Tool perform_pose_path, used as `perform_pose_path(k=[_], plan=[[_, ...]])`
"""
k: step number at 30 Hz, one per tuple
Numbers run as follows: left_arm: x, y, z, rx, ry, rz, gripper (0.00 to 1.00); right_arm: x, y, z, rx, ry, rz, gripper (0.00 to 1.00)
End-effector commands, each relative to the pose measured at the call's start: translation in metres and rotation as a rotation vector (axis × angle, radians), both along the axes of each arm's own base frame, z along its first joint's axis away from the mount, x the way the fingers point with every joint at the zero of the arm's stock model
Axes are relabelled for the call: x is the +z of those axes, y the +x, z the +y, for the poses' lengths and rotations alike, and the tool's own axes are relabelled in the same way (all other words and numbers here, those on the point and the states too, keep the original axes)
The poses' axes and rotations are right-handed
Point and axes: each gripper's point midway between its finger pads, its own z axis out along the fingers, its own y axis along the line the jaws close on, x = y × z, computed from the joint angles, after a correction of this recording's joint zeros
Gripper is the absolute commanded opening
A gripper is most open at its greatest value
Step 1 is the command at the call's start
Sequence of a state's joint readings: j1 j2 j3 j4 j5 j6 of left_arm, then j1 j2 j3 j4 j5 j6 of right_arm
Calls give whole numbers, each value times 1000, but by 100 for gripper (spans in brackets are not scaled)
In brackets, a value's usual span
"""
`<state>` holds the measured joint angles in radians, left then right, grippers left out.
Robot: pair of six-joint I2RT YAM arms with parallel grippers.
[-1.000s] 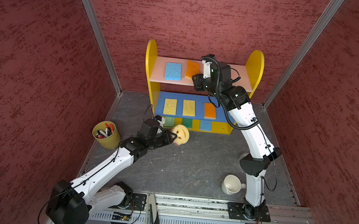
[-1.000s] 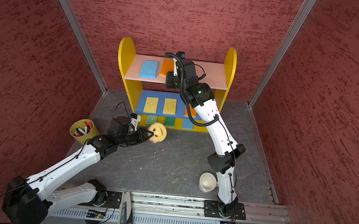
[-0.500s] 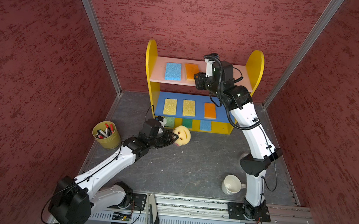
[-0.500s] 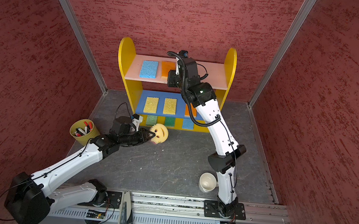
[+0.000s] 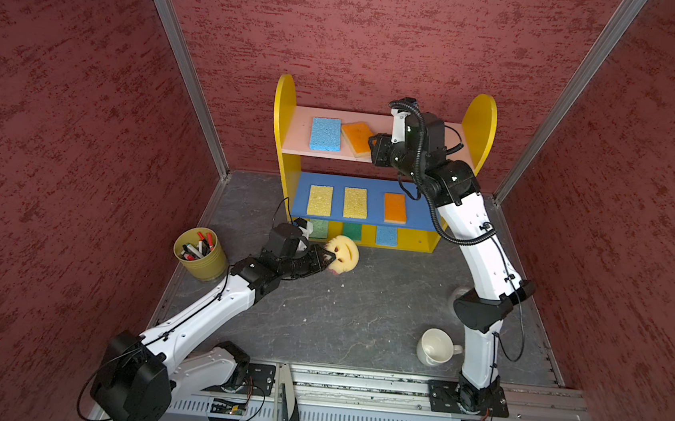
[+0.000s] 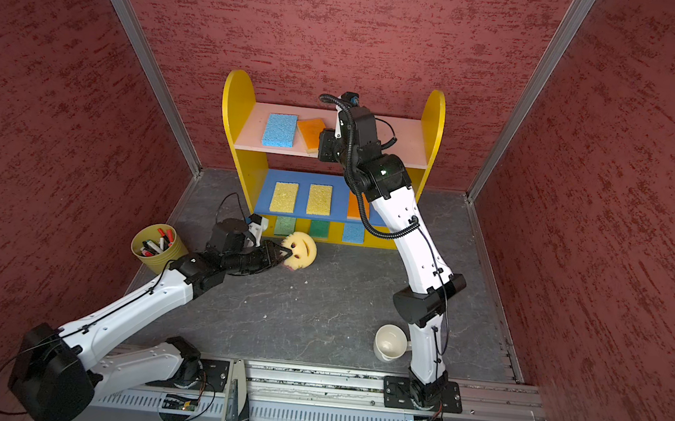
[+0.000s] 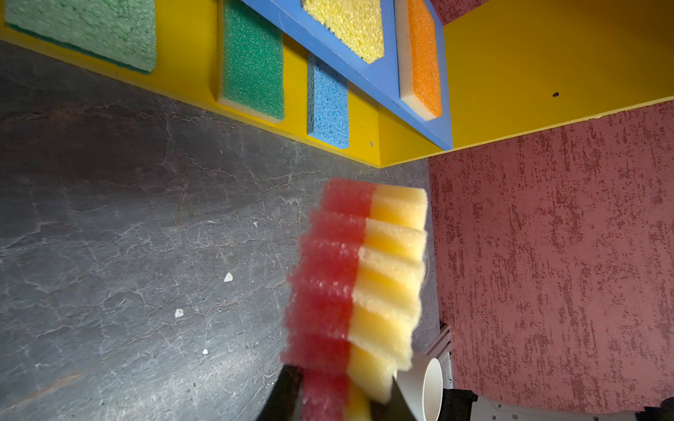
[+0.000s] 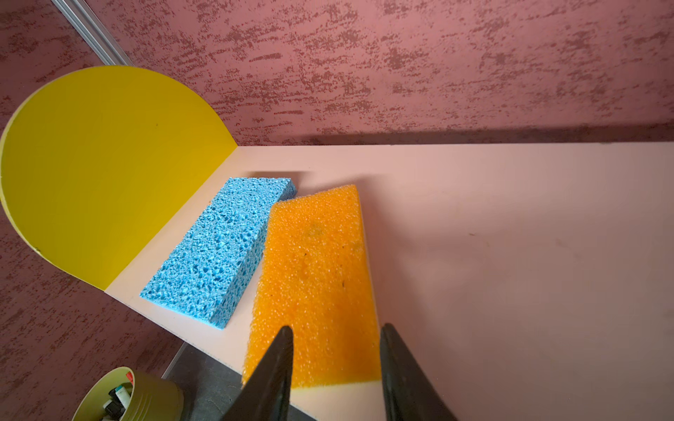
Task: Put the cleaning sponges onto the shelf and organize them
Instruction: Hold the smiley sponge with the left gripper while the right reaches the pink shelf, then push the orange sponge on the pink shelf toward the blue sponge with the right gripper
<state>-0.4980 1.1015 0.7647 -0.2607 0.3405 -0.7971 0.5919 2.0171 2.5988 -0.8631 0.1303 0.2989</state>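
1. The right gripper [image 8: 336,328] hangs parted, empty, over the orange sponge [image 8: 313,262], askew on the shelf [image 8: 510,237] (square it beside the blue sponge [image 8: 222,248]).
2. The left gripper [image 5: 329,256] pinches the smiley sponge [image 5: 348,253]; carry it level.

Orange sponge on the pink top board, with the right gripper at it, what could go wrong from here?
The orange sponge lies skewed at the front edge of the pink board; the right gripper, open over its near end, could drag it off when backing away. The left gripper pinches the smiley sponge only at its rim, so it may slip.
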Motion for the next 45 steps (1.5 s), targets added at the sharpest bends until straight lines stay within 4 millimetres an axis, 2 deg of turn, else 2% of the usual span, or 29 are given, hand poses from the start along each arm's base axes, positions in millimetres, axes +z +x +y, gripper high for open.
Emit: perform_pose_path(k=[1, 8, 17, 26, 32, 36, 45], plan=[[1, 2, -1, -7, -18, -15, 23, 27, -8, -17, -38, 29, -56, 41], [0, 1, -1, -7, -17, -10, 23, 10, 1, -17, -50, 9, -25, 43], [2, 3, -2, -9, -11, -14, 23, 3, 12, -23, -49, 29, -1, 43], [2, 6, -3, -10, -10, -11, 23, -11, 14, -3, 39, 70, 48, 43], [1, 6, -4, -10, -8, -7, 23, -22, 18, 3, 54, 68, 75, 43], [-1, 6, -4, -10, -7, -3, 23, -27, 19, 3, 49, 66, 89, 34], [-2, 5, -4, -11, -6, 0, 23, -20, 15, 3, 54, 94, 86, 14]])
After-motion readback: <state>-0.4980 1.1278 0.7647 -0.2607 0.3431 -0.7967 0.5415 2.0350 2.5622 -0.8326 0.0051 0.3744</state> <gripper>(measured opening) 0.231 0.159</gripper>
